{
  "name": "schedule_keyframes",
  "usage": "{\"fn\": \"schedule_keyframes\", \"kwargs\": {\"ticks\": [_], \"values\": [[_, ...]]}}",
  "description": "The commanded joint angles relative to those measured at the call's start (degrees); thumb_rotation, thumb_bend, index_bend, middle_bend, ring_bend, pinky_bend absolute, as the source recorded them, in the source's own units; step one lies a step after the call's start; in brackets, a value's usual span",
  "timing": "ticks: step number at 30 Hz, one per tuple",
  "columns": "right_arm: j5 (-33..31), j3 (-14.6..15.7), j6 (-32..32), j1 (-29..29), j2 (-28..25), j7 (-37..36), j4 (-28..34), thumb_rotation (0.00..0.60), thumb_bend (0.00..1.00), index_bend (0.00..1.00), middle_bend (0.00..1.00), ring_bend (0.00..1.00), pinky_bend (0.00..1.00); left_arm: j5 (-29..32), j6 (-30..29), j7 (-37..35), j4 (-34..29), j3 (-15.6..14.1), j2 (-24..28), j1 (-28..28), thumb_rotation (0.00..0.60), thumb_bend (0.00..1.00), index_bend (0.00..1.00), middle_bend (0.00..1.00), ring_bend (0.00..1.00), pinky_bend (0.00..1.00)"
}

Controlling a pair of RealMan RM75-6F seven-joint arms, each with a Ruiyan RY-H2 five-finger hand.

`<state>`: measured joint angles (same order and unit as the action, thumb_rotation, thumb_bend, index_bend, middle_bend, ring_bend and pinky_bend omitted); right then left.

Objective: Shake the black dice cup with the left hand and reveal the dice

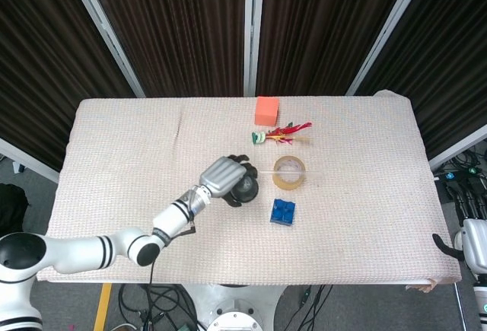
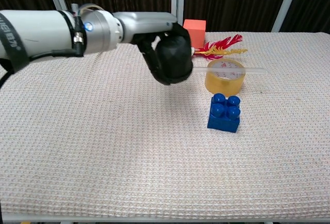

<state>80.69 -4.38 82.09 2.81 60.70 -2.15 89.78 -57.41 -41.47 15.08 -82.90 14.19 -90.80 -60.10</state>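
Note:
My left hand (image 1: 223,176) (image 2: 154,44) grips the black dice cup (image 1: 245,189) (image 2: 174,57) with its fingers wrapped around it. The cup hangs above the cloth near the table's middle, just left of the tape roll and the blue brick. No dice show in either view. My right hand (image 1: 444,244) shows only as a dark tip beside its white arm at the table's far right edge; its fingers cannot be made out.
A blue brick (image 2: 224,112) stands right of the cup. Behind it a tape roll (image 2: 224,76) carries a clear rod (image 2: 229,70). A feather shuttlecock (image 2: 212,49) and an orange block (image 2: 194,32) lie further back. A woven cloth (image 2: 103,147) covers the table.

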Motion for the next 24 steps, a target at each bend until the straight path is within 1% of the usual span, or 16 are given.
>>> {"fn": "schedule_keyframes", "kwargs": {"ticks": [1,3,4,6,7,8,12,15,17,18,20,21,24], "values": [[0.1,0.0,-0.1,0.0,0.0,-0.6,-0.1,0.6,0.13,0.0,0.0,0.0,0.0,4.0,-2.1,0.7,1.6,-2.0,9.5,4.7,0.6,0.23,0.41,0.45,0.15,0.24],[0.2,-0.1,0.4,-0.2,-0.1,-0.8,-0.2,0.6,0.13,0.0,0.0,0.0,0.0,6.8,-1.2,0.2,3.2,-2.7,13.1,6.3,0.6,0.23,0.41,0.45,0.15,0.24],[0.3,-0.1,0.6,-0.3,-0.1,-0.8,-0.2,0.6,0.13,0.0,0.0,0.0,0.0,8.0,-0.6,-0.4,3.4,-2.7,14.0,6.6,0.6,0.23,0.42,0.45,0.15,0.24],[0.1,-0.2,0.7,-0.3,-0.1,-0.7,-0.3,0.6,0.13,0.0,0.0,0.0,0.0,8.9,0.7,-1.8,2.1,-2.1,14.5,6.5,0.6,0.23,0.42,0.45,0.15,0.24],[0.0,-0.2,0.6,-0.3,-0.1,-0.7,-0.3,0.6,0.13,0.0,0.0,0.0,0.0,7.8,1.0,-1.7,1.1,-2.1,14.1,5.9,0.6,0.23,0.42,0.45,0.15,0.24],[0.0,-0.2,0.5,-0.3,0.0,-0.6,-0.2,0.6,0.13,0.0,0.0,0.0,0.0,6.5,1.1,-1.4,0.0,-2.0,13.1,5.2,0.6,0.23,0.42,0.45,0.15,0.24],[0.4,0.2,0.2,-0.2,0.3,0.0,-0.2,0.6,0.13,0.0,0.0,0.0,0.0,0.9,2.0,-2.7,-6.1,-0.7,5.3,1.5,0.6,0.23,0.42,0.45,0.15,0.24],[0.4,0.4,0.0,-0.2,0.4,0.2,-0.1,0.6,0.13,0.0,0.0,0.0,0.0,-3.5,0.5,-1.8,-7.4,-0.8,1.1,-0.2,0.6,0.23,0.41,0.45,0.16,0.24],[0.4,0.4,0.0,-0.2,0.3,0.1,-0.3,0.6,0.13,0.0,0.0,0.0,0.0,-4.2,-1.5,-1.5,-6.3,-0.6,0.4,0.0,0.6,0.23,0.41,0.45,0.16,0.24],[0.4,0.4,0.0,-0.3,0.4,0.0,-0.4,0.6,0.13,0.0,0.0,0.0,0.0,-3.0,-2.2,-1.8,-5.0,-0.3,1.0,0.6,0.6,0.23,0.41,0.45,0.16,0.24],[0.1,0.3,-0.3,-0.2,0.4,-0.2,-0.7,0.6,0.13,0.0,0.0,0.0,0.0,-0.7,-2.8,-1.7,-2.4,-0.5,3.0,1.7,0.6,0.23,0.41,0.45,0.16,0.24],[-0.1,0.3,-0.5,-0.1,0.5,-0.3,-0.8,0.6,0.13,0.0,0.0,0.0,0.0,0.9,-3.0,-1.3,-0.1,-1.0,4.6,2.6,0.6,0.23,0.41,0.45,0.16,0.24],[0.0,0.4,-0.9,0.1,0.9,-0.2,-1.0,0.6,0.13,0.0,0.0,0.0,0.0,5.4,-2.3,-1.1,4.7,-1.5,7.9,4.2,0.6,0.23,0.41,0.45,0.16,0.24]]}}
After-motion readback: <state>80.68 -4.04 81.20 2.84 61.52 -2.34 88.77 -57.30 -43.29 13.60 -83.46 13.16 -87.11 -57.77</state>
